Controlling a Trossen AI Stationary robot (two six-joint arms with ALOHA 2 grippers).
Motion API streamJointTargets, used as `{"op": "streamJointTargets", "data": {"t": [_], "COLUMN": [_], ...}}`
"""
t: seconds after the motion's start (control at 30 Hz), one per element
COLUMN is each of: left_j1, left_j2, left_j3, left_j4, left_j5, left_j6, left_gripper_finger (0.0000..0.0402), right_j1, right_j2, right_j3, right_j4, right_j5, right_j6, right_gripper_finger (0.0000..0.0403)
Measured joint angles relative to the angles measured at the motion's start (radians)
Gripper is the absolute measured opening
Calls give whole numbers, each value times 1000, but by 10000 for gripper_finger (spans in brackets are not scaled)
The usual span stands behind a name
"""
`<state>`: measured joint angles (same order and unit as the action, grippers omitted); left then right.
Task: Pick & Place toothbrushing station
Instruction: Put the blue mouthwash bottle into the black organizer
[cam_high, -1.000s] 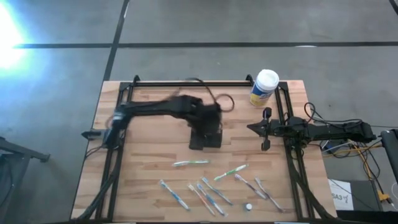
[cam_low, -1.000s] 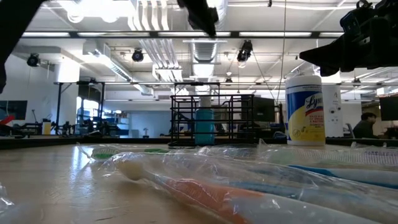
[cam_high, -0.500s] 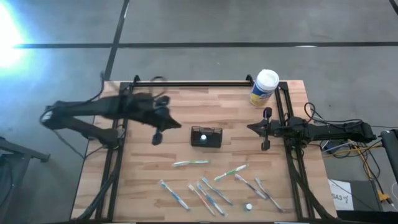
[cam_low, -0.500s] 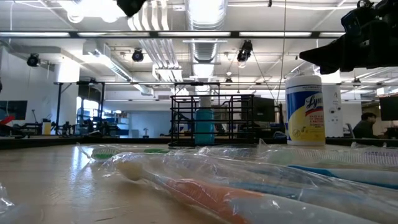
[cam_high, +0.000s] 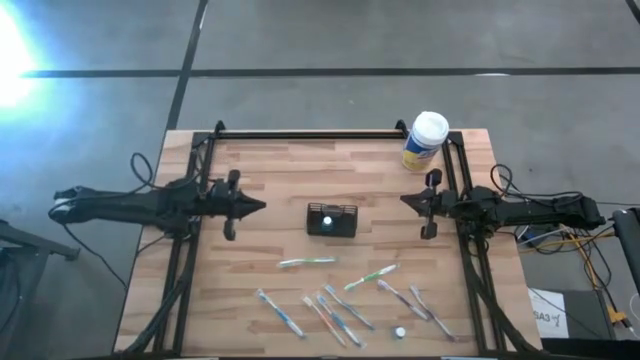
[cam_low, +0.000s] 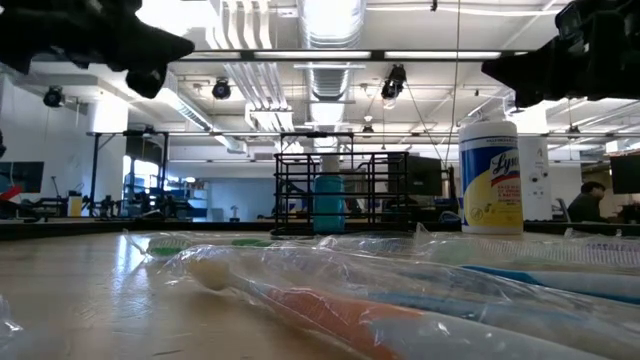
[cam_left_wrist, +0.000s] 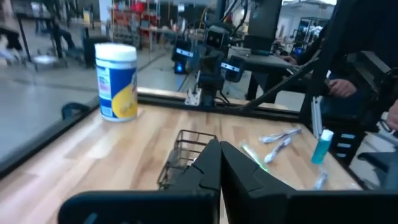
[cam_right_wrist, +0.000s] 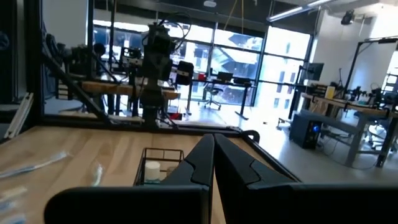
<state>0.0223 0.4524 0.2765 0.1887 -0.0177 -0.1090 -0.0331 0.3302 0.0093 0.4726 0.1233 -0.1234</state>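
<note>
The toothbrushing station (cam_high: 331, 219), a small black mesh caddy, stands on its base at the middle of the wooden table; it also shows in the low view as the station (cam_low: 340, 193) with a blue thing inside, and in both wrist views as the caddy (cam_left_wrist: 186, 155) and the caddy (cam_right_wrist: 160, 167). My left gripper (cam_high: 258, 206) is shut, level above the table's left side, pointing at the station from some way off. My right gripper (cam_high: 405, 201) is shut at the table's right side, also pointing at the station. Neither touches anything.
A white-capped yellow-labelled canister (cam_high: 425, 141) stands at the far right corner. Several wrapped toothbrushes (cam_high: 340, 305) lie scattered along the near half of the table, with a small white-capped teal bottle among them. A black frame (cam_high: 310, 134) runs along the table's edges.
My left gripper has drawn back from over the station toward the table's left edge, tipping to level, and its fingers have shut on nothing. The station stands where it was, now uncovered. My right arm has kept still.
</note>
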Motion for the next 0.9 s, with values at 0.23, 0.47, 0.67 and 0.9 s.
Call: {"op": "streamJointTargets", "data": {"t": [0.23,0.47,0.67,0.9], "left_j1": [0,0,0,0], "left_j2": [-156,-253,-275,-275], "left_j3": [-175,-239,-221,-180], "left_j4": [66,64,65,65], "left_j5": [-37,-54,-54,-54], "left_j6": [32,12,2,-42], "left_gripper_finger": [1,1,15,16], "right_j1": [0,0,39,139], "right_j2": [0,0,43,276], "right_j3": [0,1,220,700], "right_j4": [3,4,-313,-1052], "right_j5": [-1,-23,-44,40], "right_j6": [77,148,204,419], "right_gripper_finger": [8,8,8,8]}}
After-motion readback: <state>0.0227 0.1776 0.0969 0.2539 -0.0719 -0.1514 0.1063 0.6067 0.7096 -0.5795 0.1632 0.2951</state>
